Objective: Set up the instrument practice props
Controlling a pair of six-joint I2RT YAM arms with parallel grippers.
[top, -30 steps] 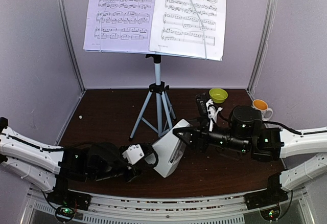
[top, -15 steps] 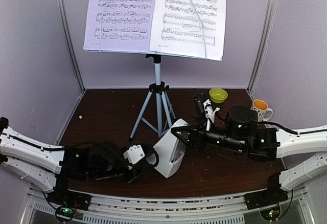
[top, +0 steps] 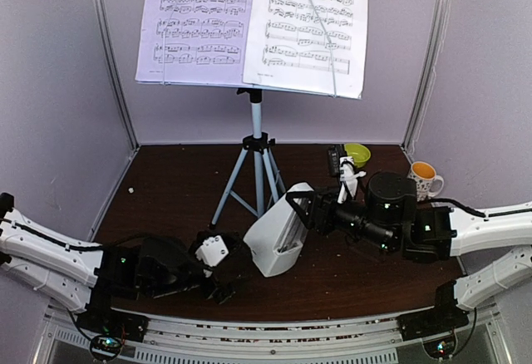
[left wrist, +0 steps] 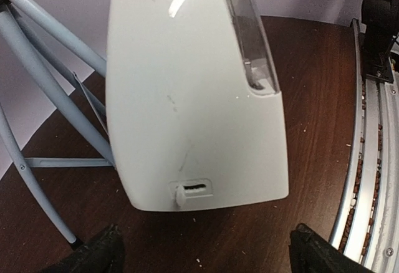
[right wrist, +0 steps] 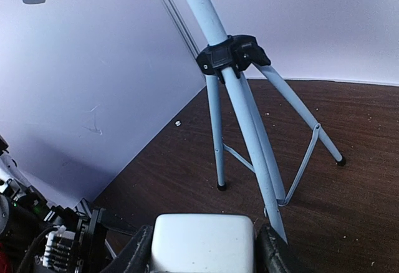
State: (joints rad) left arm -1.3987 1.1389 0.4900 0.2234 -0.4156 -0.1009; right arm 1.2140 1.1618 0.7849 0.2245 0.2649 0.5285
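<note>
Right wrist view: right jaws clamp metronome near tripod.

left hand wide open; right hand clamped

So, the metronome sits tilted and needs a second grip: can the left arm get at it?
Probably yes. The left hand is open and faces the metronome, with only bare table between them; the right hand holds its top.

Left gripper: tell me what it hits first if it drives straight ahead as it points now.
The metronome: its pale base sits just ahead of the open left gripper, centred in the wrist view. The stand's legs lie behind it, leftward.
</note>
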